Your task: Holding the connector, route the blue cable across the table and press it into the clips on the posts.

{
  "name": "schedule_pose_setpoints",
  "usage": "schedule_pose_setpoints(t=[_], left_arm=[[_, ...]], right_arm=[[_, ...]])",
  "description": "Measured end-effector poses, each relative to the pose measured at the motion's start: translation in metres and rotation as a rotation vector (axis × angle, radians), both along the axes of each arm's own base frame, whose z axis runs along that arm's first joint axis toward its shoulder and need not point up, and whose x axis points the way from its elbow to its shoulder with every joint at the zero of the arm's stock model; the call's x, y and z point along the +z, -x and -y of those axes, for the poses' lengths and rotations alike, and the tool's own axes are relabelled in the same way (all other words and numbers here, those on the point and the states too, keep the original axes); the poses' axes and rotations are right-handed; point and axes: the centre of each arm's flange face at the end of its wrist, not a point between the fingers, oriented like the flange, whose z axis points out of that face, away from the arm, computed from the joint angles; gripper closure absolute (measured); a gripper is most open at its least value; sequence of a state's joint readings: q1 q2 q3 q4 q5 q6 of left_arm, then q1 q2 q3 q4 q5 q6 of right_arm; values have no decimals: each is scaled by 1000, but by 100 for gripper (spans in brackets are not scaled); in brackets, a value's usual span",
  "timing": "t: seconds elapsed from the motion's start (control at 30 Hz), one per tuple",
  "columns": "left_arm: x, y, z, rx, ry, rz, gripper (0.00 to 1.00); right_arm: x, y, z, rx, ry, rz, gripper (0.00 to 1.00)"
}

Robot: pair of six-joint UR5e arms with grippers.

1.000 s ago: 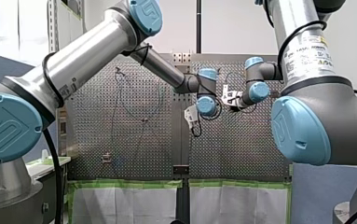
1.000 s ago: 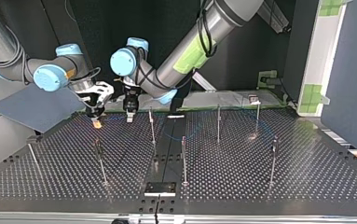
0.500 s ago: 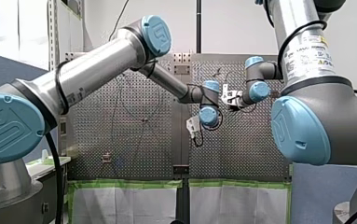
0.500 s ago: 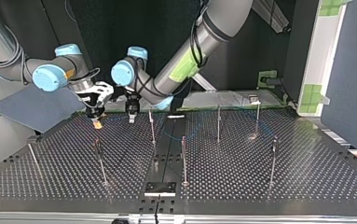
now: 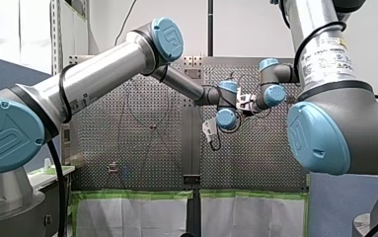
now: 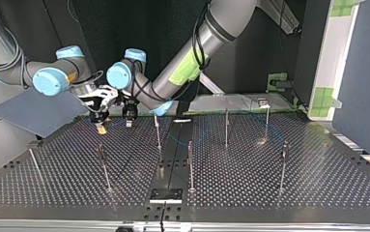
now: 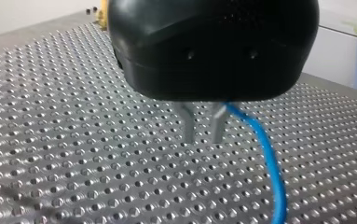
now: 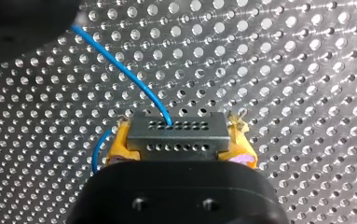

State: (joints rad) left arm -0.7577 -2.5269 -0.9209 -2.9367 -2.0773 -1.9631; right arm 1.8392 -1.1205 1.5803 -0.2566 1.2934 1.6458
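Perforated table (image 6: pixel 269 183): my right gripper (image 8: pixel 181 148) clamps connector (image 8: pixel 178 132); blue cable (image 8: pixel 120 70) runs to my left gripper (image 7: pixel 203 137), fingers (image 7: pixel 188 126) narrowly apart; nearest post (image 6: pixel 157 130) a short way from it.

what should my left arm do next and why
Probably carry my left gripper along the blue cable toward the nearest post: my right gripper clamps the connector, and the cable hangs loose from my left gripper.

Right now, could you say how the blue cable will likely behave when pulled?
Probably floppy: the cable bends in loose curves from the connector. Likely light, being thin; it may sag rather than hold a line.
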Motion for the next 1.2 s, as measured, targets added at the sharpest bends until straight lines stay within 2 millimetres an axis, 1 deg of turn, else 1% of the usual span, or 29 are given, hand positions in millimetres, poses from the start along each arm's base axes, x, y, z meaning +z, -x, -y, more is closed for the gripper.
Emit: schedule_pose_setpoints(t=[0.17, 0.27, 0.37, 0.47, 0.6, 0.8, 0.97, 1.13, 1.2], left_arm=[[-2, 3, -7, 41, -29, -28, 99], [-1, 6, -11, 67, -48, -43, 99], [5, 8, -13, 81, -54, -45, 99], [20, 11, -13, 88, -46, -36, 99], [49, 17, -16, 103, -28, -16, 99], [78, 25, -25, 118, 1, 11, 99], [95, 30, -30, 101, 14, 44, 99], [113, 39, -34, 87, 11, 78, 99], [127, 42, -35, 86, 20, 94, 99]], right_arm=[[10, 1, 1, -1, -2, -3, 100], [22, 2, -1, -2, 10, 4, 100], [37, 3, -4, -3, 29, 12, 100], [55, 4, -7, -3, 51, 26, 100], [81, 4, -12, 7, 74, 44, 100], [101, 6, -20, 12, 75, 45, 100], [114, 7, -24, 13, 83, 49, 100], [136, 8, -29, 13, 98, 55, 100], [144, 9, -32, 12, 105, 60, 100]])
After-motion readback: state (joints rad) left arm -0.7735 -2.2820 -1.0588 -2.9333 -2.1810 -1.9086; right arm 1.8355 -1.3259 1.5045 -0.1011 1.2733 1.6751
